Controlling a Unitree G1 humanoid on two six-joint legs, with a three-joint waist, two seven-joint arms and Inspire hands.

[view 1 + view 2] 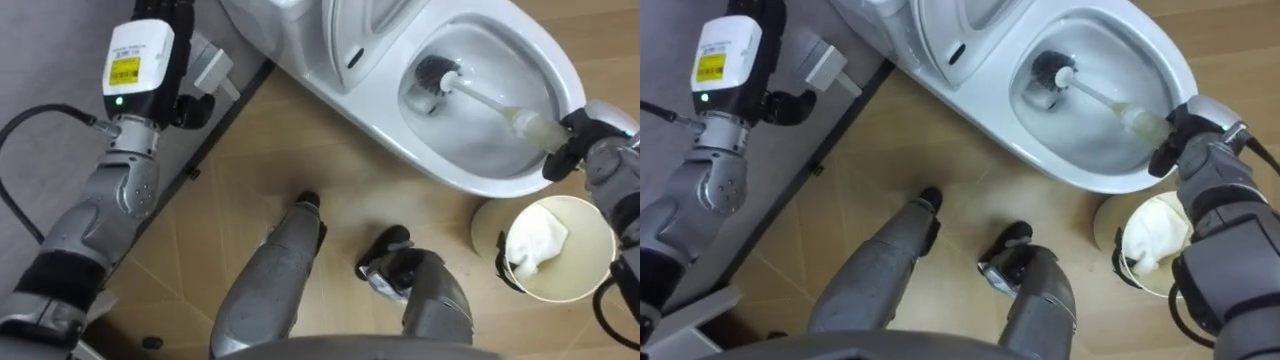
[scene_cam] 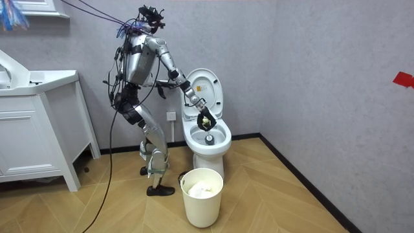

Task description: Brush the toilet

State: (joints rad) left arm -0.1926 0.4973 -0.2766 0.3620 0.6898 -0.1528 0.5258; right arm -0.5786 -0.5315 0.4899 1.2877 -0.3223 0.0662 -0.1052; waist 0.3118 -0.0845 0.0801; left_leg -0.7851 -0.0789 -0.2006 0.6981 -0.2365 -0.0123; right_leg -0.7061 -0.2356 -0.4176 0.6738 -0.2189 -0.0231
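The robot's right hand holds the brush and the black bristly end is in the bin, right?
No. The right hand does hold the brush, but its black bristly end is inside the toilet bowl, not the bin beside it. The left eye view shows this.

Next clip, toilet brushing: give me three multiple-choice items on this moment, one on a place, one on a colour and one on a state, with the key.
1. Where is the head of the toilet brush?
A. in a bucket
B. inside the toilet bowl
C. on a shelf

2. What colour are its bristles?
A. black
B. red
C. yellow

3. How is the right hand?
A. open, clear of the brush
B. shut, holding nothing
C. shut on the brush's handle

Key:
1 B, the head lies down in the bowl.
2 A, the bristles show dark against the white bowl.
3 C, its fingers curl round the handle's end at the bowl's rim.
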